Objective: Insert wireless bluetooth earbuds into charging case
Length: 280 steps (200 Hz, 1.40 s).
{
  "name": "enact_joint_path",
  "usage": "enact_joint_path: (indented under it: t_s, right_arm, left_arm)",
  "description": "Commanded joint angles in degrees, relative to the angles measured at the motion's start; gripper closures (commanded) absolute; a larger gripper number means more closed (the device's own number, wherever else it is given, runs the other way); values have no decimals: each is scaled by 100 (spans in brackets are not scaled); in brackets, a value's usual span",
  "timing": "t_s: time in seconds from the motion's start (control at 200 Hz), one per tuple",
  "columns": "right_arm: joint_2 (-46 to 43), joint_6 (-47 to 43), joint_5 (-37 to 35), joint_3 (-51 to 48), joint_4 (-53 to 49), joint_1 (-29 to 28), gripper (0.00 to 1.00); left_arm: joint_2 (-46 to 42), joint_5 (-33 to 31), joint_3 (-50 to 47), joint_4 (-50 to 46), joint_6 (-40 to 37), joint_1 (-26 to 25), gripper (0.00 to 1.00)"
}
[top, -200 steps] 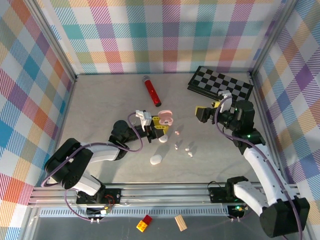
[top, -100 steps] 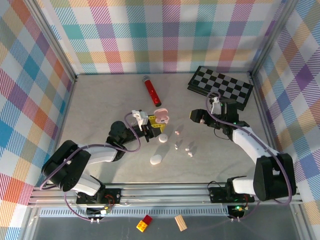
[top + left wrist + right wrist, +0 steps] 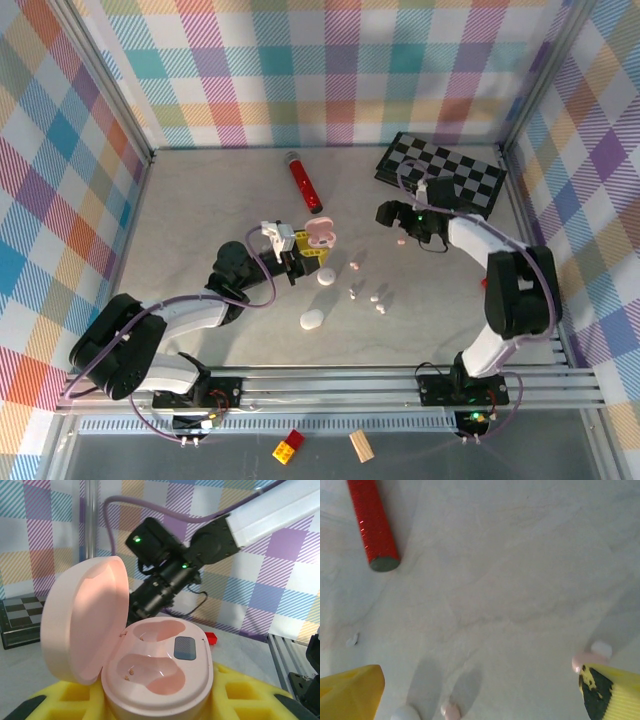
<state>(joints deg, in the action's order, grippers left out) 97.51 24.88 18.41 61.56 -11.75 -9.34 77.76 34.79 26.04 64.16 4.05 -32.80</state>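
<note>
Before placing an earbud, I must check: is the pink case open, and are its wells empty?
Open and empty. The pink case has its lid swung up, and both wells hold nothing.

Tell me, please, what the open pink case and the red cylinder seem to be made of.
The open pink case looks like smooth moulded plastic with a satin finish, judging by soft highlights on its lid and wells. The red cylinder seems covered in glittery foil or coating, given its tiny bright specks; its grey end looks matte.
</note>
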Motion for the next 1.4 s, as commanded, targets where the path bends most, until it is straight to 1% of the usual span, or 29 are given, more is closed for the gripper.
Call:
enact_joint_path:
  t_s: [0.0,0.15,0.475,0.74,1.065,1.395]
  right_arm:
    - [459,58,-19,353,-367,94,1]
    - [890,57,-2,555,-360,169,1]
    - [1116,20,63,421,-216,240,1]
    - [873,-78,334,106,-126,242,0]
    - [639,-6,768,-337,144,240,3]
    - [366,76,989,-618,289,240,5]
  left_arm:
    - [-46,28,-44,165,-128,54,68]
    - [-73,63,-73,167,-154,54,68]
    - [-137,134,-26,44,-199,54,68]
    - [-239,54,-27,-181,-238,54,68]
    - [-355,7,-28,-367,-352,54,68]
    - [-287,-77,-116,-220,-331,54,68]
